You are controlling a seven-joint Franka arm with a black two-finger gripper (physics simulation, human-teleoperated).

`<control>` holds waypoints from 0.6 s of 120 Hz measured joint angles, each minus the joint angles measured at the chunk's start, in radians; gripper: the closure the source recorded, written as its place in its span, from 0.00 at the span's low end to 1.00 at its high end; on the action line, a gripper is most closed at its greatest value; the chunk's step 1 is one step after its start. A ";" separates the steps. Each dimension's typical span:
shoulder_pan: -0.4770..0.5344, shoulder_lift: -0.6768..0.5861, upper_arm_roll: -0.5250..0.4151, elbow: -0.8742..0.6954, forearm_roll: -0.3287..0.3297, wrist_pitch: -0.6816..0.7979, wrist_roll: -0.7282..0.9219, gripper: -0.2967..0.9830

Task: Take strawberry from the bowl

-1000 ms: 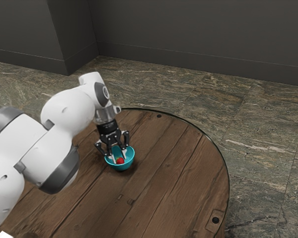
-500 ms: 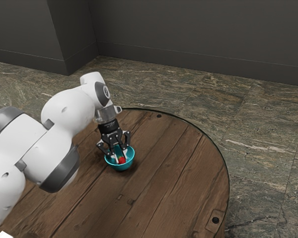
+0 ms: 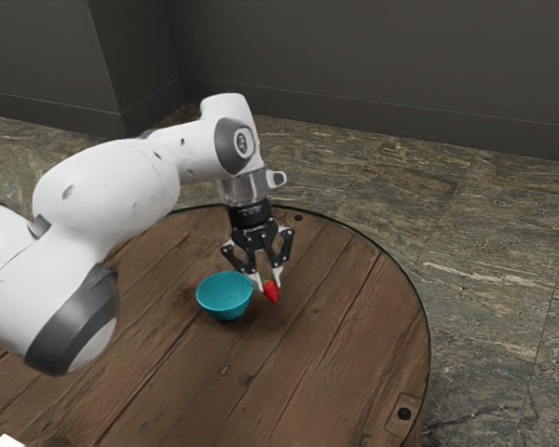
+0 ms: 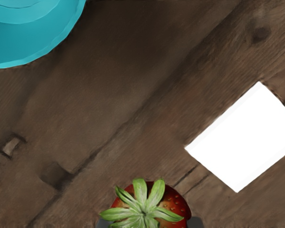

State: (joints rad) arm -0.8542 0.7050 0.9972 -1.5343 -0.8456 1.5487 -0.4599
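My gripper (image 3: 268,280) is shut on the red strawberry (image 3: 271,292), which hangs tip down from the fingers, beside the bowl on the exterior view's right. The teal bowl (image 3: 224,296) stands upright on the table with nothing seen inside it. In the wrist view, the strawberry (image 4: 168,202) turns its green leaves to the camera, held between the dark fingertips of the gripper (image 4: 149,222). Part of the bowl (image 4: 42,42) appears there too, apart from the berry.
The round wooden table (image 3: 326,372) has a dark curved rim. A white block-like object (image 4: 244,135) rests on the wood in the wrist view; a white corner (image 3: 7,441) shows at the exterior view's lower left.
The gripper was down in the bowl around the strawberry. It has risen out and moved toward the exterior view's right, with the strawberry now in its grasp. The bowl has stayed put.
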 joint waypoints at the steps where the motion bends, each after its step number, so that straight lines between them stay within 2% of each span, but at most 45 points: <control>1: -0.001 0.003 -0.002 0.001 0.000 0.000 -0.001 0.73; 32: 0.004 0.084 -0.016 0.036 -0.042 0.002 -0.016 0.74; 50: 0.015 0.096 -0.017 0.038 -0.060 0.005 -0.022 0.51; 56: 0.055 0.075 -0.059 0.042 -0.058 0.007 -0.023 0.45; 60: 0.120 -0.007 -0.147 0.049 -0.016 0.016 -0.024 0.42; 65: 0.273 -0.199 -0.364 0.045 0.128 0.042 -0.024 0.39; 72: 0.497 -0.418 -0.598 0.025 0.292 0.066 0.004 0.36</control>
State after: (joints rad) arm -0.3569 0.2874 0.3991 -1.5090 -0.5533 1.6151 -0.4563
